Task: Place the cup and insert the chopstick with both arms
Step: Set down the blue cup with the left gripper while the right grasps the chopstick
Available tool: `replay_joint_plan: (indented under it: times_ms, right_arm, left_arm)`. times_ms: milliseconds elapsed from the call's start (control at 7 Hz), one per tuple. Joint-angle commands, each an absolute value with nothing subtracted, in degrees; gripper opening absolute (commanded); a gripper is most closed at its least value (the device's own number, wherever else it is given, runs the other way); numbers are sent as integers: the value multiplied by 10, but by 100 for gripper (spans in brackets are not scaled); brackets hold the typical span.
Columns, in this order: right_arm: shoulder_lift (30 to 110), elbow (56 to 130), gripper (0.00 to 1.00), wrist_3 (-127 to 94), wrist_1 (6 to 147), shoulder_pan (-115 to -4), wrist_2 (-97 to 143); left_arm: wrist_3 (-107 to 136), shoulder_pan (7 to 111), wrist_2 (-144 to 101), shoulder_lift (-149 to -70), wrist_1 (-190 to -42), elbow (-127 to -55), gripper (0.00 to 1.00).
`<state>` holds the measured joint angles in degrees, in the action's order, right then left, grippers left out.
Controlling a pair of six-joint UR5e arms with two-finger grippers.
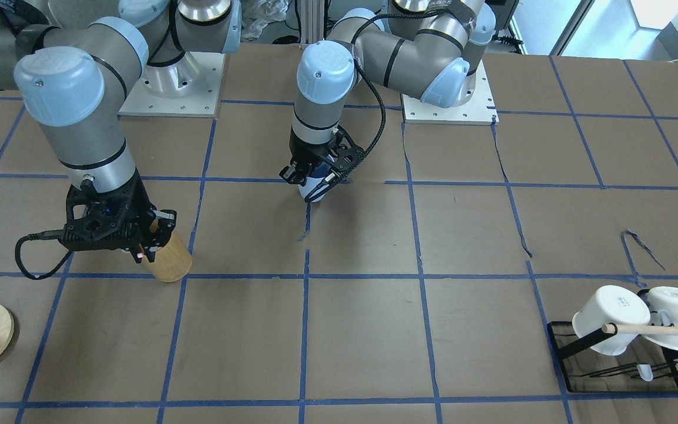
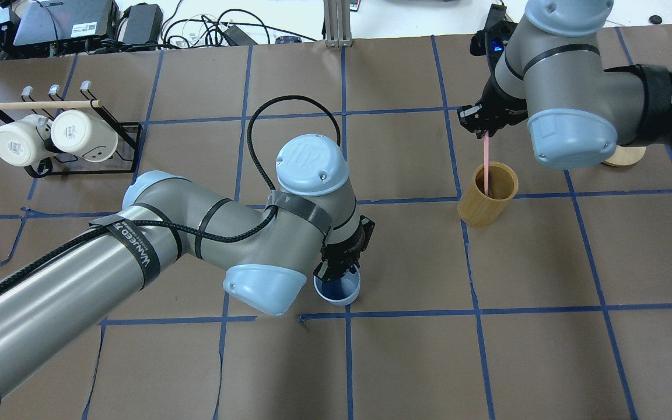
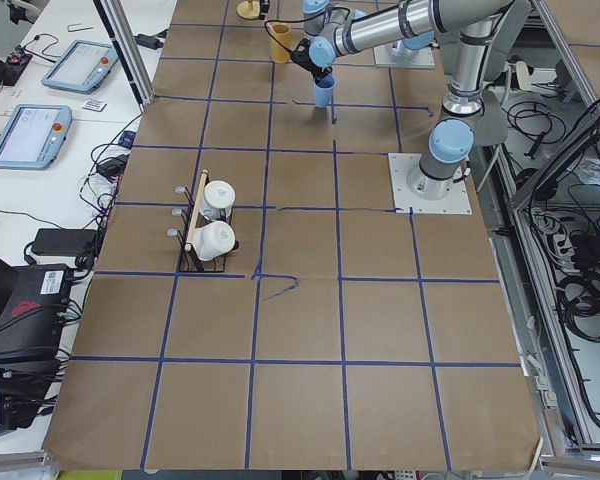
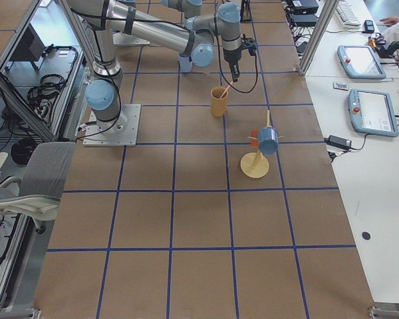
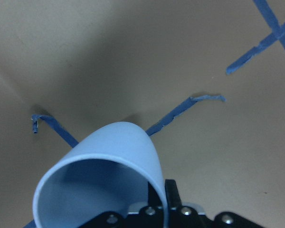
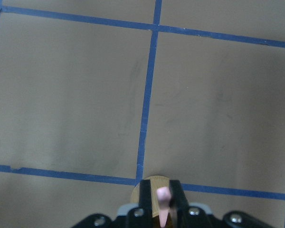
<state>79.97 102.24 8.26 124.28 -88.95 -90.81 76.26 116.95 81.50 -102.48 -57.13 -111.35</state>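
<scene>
My left gripper (image 2: pixel 339 269) is shut on the rim of the light-blue cup (image 2: pixel 337 288), near the middle of the table. The cup is slightly tilted and low over the paper (image 1: pixel 313 189); I cannot tell if it touches. The left wrist view shows its open mouth (image 5: pixel 104 166). My right gripper (image 2: pixel 482 121) is closing on the top of the pale-pink chopstick (image 2: pixel 487 163). The stick hangs upright with its lower end inside the tan bamboo cylinder (image 2: pixel 487 197). The right wrist view shows the stick (image 6: pixel 163 197) between the fingers.
A black rack (image 2: pixel 129 146) with two white mugs (image 2: pixel 50 140) and a wooden rod stands at the far left of the overhead view. A round wooden stand (image 4: pixel 256 165) carrying a blue cup and an orange one stands beyond the bamboo cylinder.
</scene>
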Motion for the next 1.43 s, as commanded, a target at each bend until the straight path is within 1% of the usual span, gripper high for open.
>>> replay_joint_plan:
  times_ms: [0,143,286,571,714,1000,1286]
  right_arm:
    - [801,1020,22,83,1243,-889,-908]
    - [801,1020,17,83,1242,-889,-908]
    - [801,1020,14,83,1242,-889,-907]
    - [809,1011,14,83,1230,-889,-907]
    - [812,1001,14,83,1210,-889,-907]
    - [825,973,14,83,1165,-889,-907]
    - [838,916,14,83,1078,-889,-907]
  left_arm:
    - [761,1171,814,-1028,-577,-1114,99]
    - [759,1171,815,-1029,-570,-1112,100]
    - [759,1171,815,-1028,-566,-1106,100]
    - [704,1161,831,-1010,-577,-1069,100]
    - [639,1151,894,-1001,-597,-1051,100]
    - [444,1129,924,-963,-653,-1034,100]
    - [276,1079,924,-920,-734,-1015,100]
